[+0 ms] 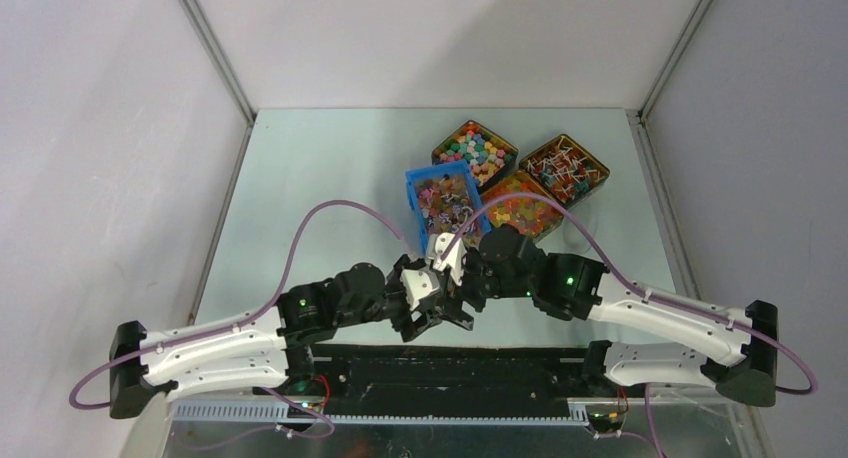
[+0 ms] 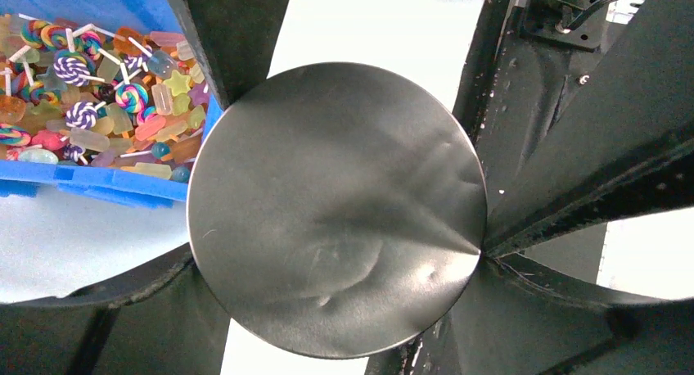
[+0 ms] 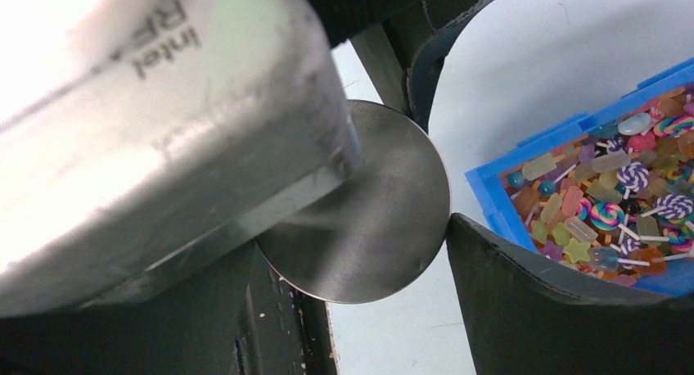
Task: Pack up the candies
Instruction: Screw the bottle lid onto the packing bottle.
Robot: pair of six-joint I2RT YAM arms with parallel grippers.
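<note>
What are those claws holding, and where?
A round metal disc, pinched across its rim by the left gripper; the right gripper also flanks it, grip unclear.

Pale green table with a blue bin and three brown trays close together.

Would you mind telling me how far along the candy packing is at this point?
Done: nothing shows as packed; the candies sit loose farther up the table. In hand: a metal disc lies between the left gripper and right gripper; grip unclear. Left: all the packing.
</note>
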